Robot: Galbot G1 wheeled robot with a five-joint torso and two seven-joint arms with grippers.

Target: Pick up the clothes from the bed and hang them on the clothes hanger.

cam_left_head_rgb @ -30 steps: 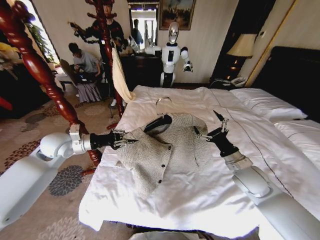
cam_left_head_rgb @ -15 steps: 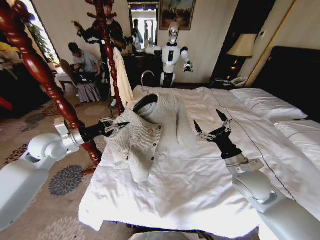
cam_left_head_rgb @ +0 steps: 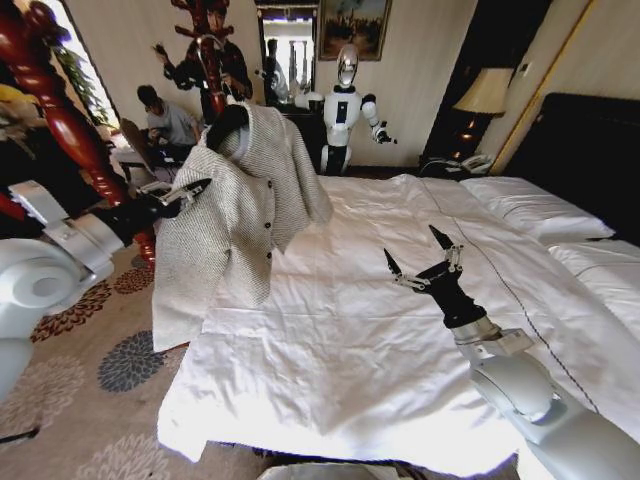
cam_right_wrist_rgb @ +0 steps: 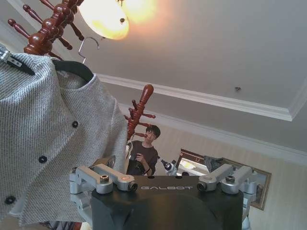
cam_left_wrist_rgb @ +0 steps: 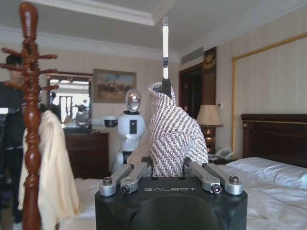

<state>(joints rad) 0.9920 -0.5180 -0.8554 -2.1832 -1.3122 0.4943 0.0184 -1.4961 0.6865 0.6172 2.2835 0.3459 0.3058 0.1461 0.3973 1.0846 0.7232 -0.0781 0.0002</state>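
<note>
Now the left gripper [cam_left_head_rgb: 192, 188] is clenched on the jacket [cam_left_head_rgb: 232, 210], pinching the tweed at one shoulder end; in the left wrist view its fingers [cam_left_wrist_rgb: 125, 175] close around a fold of the woven cloth. The left arm reaches out level from the robot's left side, off the bed's [cam_left_head_rgb: 400, 330] edge and over the patterned carpet [cam_left_head_rgb: 110, 360]. The jacket hangs in the air clear of the bed, well above the duvet and beside the bed's near-left corner, its buttoned front facing the robot and its sleeves dangling. It is already threaded on the black clothes hanger [cam_left_head_rgb: 226, 122], whose curved bar shows inside the collar and whose thin metal hook [cam_left_head_rgb: 208, 42] rises above it, close to the dark red wooden coat stand [cam_left_head_rgb: 205, 40]. A cream garment [cam_left_wrist_rgb: 50, 167] hangs from that stand, seen in the left wrist view.

Farther right, over the middle of the bed, the right gripper [cam_left_head_rgb: 420, 262] is released, its two fingers spread wide and holding nothing, apart from the jacket. The right arm stretches forward from the robot's right side, well above the white duvet, with the gripper tilted upward.
</note>
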